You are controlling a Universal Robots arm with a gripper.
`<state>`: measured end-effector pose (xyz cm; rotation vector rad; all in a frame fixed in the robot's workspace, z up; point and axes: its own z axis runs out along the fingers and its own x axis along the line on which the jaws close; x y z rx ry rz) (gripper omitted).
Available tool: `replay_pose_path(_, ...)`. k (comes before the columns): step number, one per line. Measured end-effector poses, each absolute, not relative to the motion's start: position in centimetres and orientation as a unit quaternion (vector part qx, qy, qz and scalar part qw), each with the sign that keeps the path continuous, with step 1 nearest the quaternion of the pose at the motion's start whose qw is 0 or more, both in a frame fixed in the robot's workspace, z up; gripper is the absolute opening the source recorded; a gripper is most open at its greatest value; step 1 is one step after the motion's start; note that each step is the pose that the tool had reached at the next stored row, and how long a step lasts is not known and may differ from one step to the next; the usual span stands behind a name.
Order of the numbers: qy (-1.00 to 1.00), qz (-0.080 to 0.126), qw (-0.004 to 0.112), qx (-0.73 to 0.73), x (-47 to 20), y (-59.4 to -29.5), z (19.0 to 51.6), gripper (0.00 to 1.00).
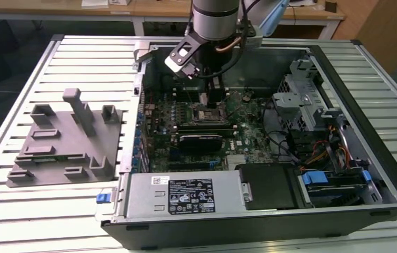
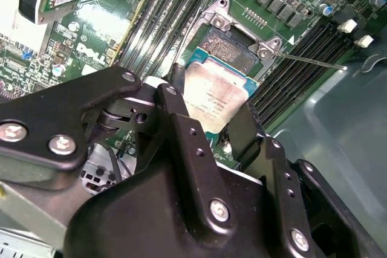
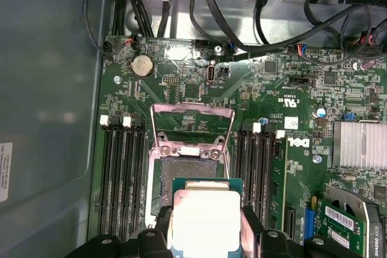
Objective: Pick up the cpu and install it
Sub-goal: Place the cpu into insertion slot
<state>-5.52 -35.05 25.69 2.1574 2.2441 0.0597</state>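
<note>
Gripper pinches the cpu by two opp. edges, chip flat between the fingers, silver top up. It hangs just under the wrist, over the open socket, w/ the load frame flipped back beyond the fingertips. Judging by this, best done by keeping the chip level, squaring its corners to the socket and lowering straight, no sliding across pins.

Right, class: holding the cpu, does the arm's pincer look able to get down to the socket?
Probably yes. The pincer grips the cpu just above the socket, whose metal frame is flipped open, and nothing lies across the opening.
</note>
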Motion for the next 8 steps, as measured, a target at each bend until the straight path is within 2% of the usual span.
replay_pose_path(8,0.721,0.019,0.014,0.693,-5.47,-35.05,25.21,0.53)
